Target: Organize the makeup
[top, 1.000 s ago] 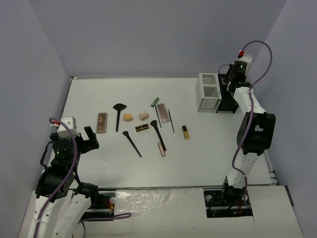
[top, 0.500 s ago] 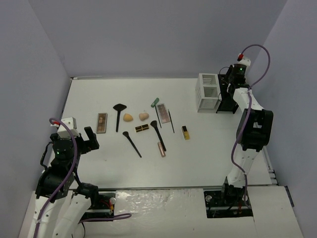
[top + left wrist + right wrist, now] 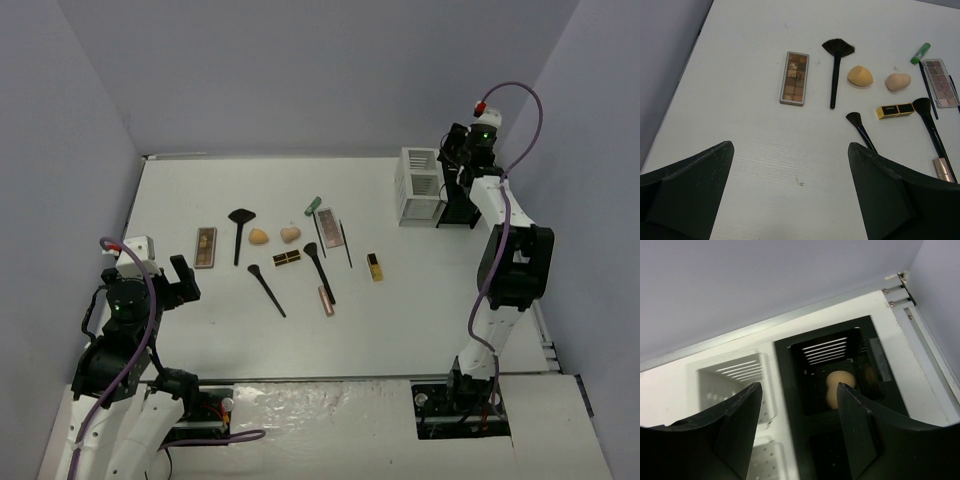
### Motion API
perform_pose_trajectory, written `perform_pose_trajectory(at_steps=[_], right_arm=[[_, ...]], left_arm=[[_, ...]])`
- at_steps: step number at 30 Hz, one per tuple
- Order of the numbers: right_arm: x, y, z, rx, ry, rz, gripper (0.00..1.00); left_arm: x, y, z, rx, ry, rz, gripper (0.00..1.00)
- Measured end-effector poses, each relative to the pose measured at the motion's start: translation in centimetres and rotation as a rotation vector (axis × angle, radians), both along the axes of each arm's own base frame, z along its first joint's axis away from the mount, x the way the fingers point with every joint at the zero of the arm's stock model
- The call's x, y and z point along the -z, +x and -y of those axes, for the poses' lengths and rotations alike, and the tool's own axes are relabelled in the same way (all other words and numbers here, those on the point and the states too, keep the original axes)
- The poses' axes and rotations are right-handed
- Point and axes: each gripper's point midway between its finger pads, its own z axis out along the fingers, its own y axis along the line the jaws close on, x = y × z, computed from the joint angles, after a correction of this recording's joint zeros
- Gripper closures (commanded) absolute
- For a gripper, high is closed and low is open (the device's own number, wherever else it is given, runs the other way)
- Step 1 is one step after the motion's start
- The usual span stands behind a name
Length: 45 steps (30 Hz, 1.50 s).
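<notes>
White worktop (image 3: 420,310) under plain grey-violet walls carries almost all of the makeup, spread in a loose band across its middle. Over the last second we see only the right tool (image 3: 799,388) move: it has shifted a little sideways above the black organizer (image 3: 462,205) at the far right corner, and it now hangs with its fingers apart and nothing between them. Below it, in the right wrist view, one beige sponge (image 3: 836,385) lies on the floor of a black compartment, so we judge that one piece is put away and the arm is pulling back for the next. The white organizer (image 3: 418,186), just beside the black one, shows nothing inside that we can make out. Nothing on the worktop has shifted, and the left tool (image 3: 790,150) stays at the near left, fingers wide apart and empty. Still loose, we count two sponges (image 3: 860,76), two palettes (image 3: 794,78), three black brushes (image 3: 838,48) with heads, two thin dark sticks (image 3: 346,243) whose kind we cannot tell, one green tube (image 3: 920,53), one black-gold case (image 3: 895,110), one pink tube (image 3: 326,299) and one gold bottle (image 3: 374,266).
</notes>
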Motion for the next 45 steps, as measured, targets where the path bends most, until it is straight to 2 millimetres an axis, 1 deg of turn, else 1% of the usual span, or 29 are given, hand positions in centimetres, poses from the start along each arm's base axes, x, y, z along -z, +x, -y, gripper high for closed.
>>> perform_pose_trajectory(at_steps=[1,2,3,4,5,7,9,10,12,14,16,18,20,23,25,27,30,31,35,39,45], right_arm=[[-0.7,-0.3,-0.9,-0.022,-0.012,0.005,0.4],[-1.5,-0.8,-2.3,-0.053,-0.028,0.01,0.4],[-2.3,-1.3,-4.1,-0.092,-0.041,0.017,0.39],[-3.3,-1.9,-6.3,-0.139,-0.052,0.029,0.39],[-4.2,-2.5,-8.9,-0.194,-0.059,0.042,0.39],[-5.7,-4.3,-14.8,-0.322,-0.067,0.072,0.39],[-6.3,-6.7,-21.2,-0.465,-0.073,0.091,0.38],[-6.1,-8.0,-24.2,-0.537,-0.078,0.092,0.38],[-5.0,-10.4,-29.3,-0.664,-0.086,0.075,0.38],[-3.1,-12.6,-33.6,-0.77,-0.1,0.043,0.38],[-1.0,-14.3,-36.7,-0.846,-0.114,0.008,0.38],[1.4,-15.4,-38.8,-0.897,-0.144,-0.031,0.39],[4.3,-16.3,-40.5,-0.933,-0.179,-0.079,0.4],[8.7,-17.5,-42.3,-0.972,-0.218,-0.152,0.41],[11.1,-18.2,-43.1,-0.988,-0.24,-0.195,0.43],[12.5,-18.5,-43.6,-0.995,-0.263,-0.219,0.44],[13.7,-18.6,-44.5,-1.0,-0.292,-0.229,0.46],[13.7,-18.5,-44.7,-0.996,-0.301,-0.225,0.47],[13.2,-17.6,-45.3,-0.957,-0.331,-0.192,0.48],[12.5,-16.6,-45.1,-0.902,-0.35,-0.156,0.51],[12.8,-15.5,-44.8,-0.85,-0.373,-0.142,0.56]], left_arm=[[0.0,0.0,0.0,0.0,0.0,0.0,0.03],[0.0,0.0,0.0,0.0,0.0,0.0,0.03],[0.0,0.0,0.0,0.0,0.0,0.0,0.03],[0.0,0.0,0.0,0.0,0.0,0.0,0.03],[0.0,0.0,0.0,0.0,0.0,0.0,0.03],[0.0,0.0,0.0,0.0,0.0,-0.001,0.03],[0.0,0.0,0.0,0.0,0.0,-0.001,0.03],[0.1,0.0,0.0,0.0,0.0,-0.003,0.03],[0.1,0.1,0.0,0.0,0.001,-0.006,0.03],[0.2,0.1,0.0,0.0,0.002,-0.011,0.03],[0.3,0.2,0.1,0.002,0.002,-0.014,0.03],[0.3,0.2,0.1,0.002,0.003,-0.018,0.03],[0.4,0.2,0.1,0.002,0.003,-0.02,0.03],[0.4,0.2,0.1,0.0,0.003,-0.023,0.03],[0.5,0.3,0.1,0.0,0.003,-0.026,0.03],[0.5,0.3,0.1,0.001,0.003,-0.027,0.03],[0.5,0.3,0.1,0.001,0.004,-0.028,0.03],[0.5,0.3,0.1,0.001,0.004,-0.028,0.03],[0.5,0.3,0.1,0.001,0.004,-0.028,0.03],[0.5,0.3,0.1,0.001,0.004,-0.029,0.03],[0.6,0.3,0.1,0.001,0.004,-0.029,0.03]])
